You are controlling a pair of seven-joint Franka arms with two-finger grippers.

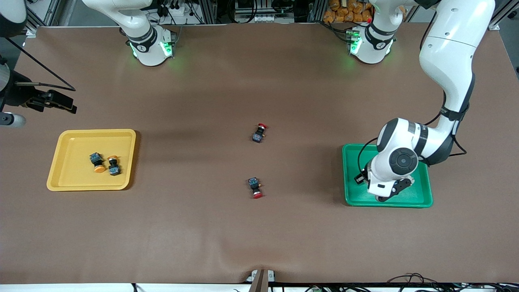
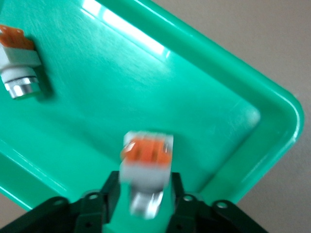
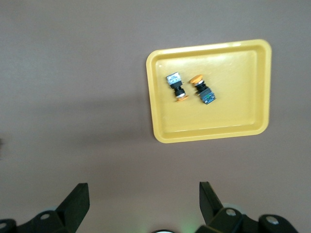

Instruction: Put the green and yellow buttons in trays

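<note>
Over green tray [image 1: 421,200], my left tool [image 2: 146,204] parting around whitish button [image 2: 146,162]; I open fully, lift straight, clear second button [image 2: 18,60]. Right tool [image 3: 141,204] waits wide open, empty, above tabletop [image 1: 259,227].

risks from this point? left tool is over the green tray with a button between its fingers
1. The whitish button sits between the left tool fingers, which look partly open over the green tray; it may drop and tumble.
2. It hangs close to the tray's corner rim, so it could bounce out.
3. The other whitish button already lies in that tray; a rolling part may knock it.
The right tool waits open, away from the yellow tray.
</note>
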